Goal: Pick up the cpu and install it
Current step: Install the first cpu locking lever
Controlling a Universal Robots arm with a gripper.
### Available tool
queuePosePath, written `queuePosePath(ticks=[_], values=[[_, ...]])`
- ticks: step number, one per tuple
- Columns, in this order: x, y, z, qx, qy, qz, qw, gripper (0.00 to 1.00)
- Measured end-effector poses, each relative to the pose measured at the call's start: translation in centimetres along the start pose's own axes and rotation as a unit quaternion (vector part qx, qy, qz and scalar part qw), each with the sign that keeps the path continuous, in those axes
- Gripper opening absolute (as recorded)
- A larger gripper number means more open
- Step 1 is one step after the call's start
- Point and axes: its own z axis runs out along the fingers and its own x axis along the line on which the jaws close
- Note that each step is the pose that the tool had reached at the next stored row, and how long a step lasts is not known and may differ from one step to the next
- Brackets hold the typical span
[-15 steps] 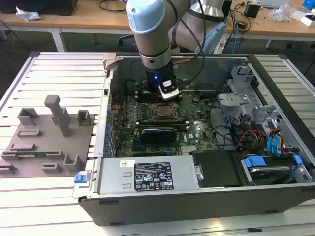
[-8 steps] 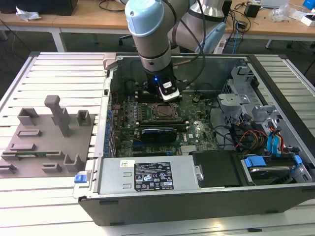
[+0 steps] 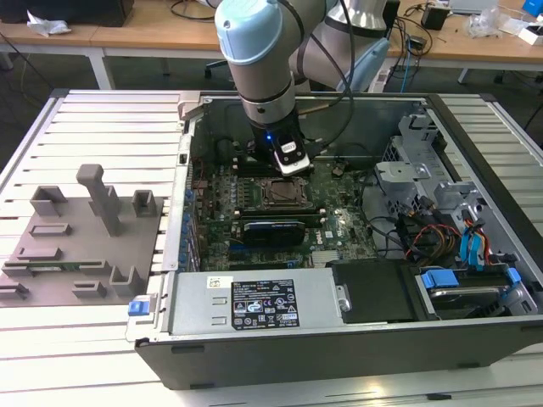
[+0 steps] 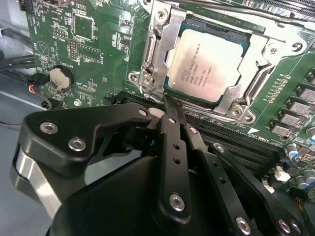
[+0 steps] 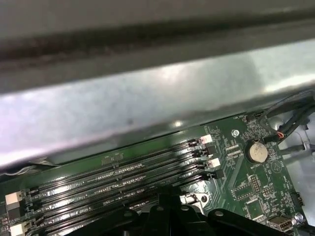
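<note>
1 arm comes down into the open computer case in the exterior view, on a slatted white table. Its gripper hangs just above the motherboard, near the back edge of the socket frame. A long black card lies just in front of the socket. On the exterior view's left, a grey fixture sits on the table, well apart from the case.

In the second wrist view, the cpu lies flat inside the metal socket frame, pale top plate up. The gripper is beside the frame edge, not touching the cpu. The fingers look pressed together w/ nothing between them, so the claw is closed & empty. A round coin battery sits on the board, well apart from the socket.

In the first wrist view, 4 black memory slots run along the board next to the case's metal wall. The coin battery is near the slot ends.
</note>
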Motion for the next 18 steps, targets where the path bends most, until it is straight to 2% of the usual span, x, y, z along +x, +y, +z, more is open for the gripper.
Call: queuePosePath(ticks=[2, 6, 9, 11, 13, 15, 16, 18], values=[[-0.06, 0.07, -0.27, -0.0002, 0.0001, 0.000, 1.0000, 0.11], [-0.28, 0.31, -1.28, -0.0001, 0.0000, 0.000, 1.0000, 0.11], [-0.46, 0.49, -2.08, 0.0021, -0.0006, 0.000, 1.0000, 0.11], [-0.49, 0.52, -2.21, 0.0051, -0.0015, 0.000, 1.0000, 0.11], [-0.50, 0.52, -2.24, 0.0133, -0.0023, 0.002, 0.9999, 0.11], [-0.53, 0.52, -2.23, 0.0255, -0.0028, 0.005, 0.9997, 0.11], [-0.55, 0.52, -2.23, 0.0364, -0.0034, 0.007, 0.9993, 0.11], [-0.57, 0.53, -2.23, 0.0504, -0.0032, 0.008, 0.9987, 0.11]])
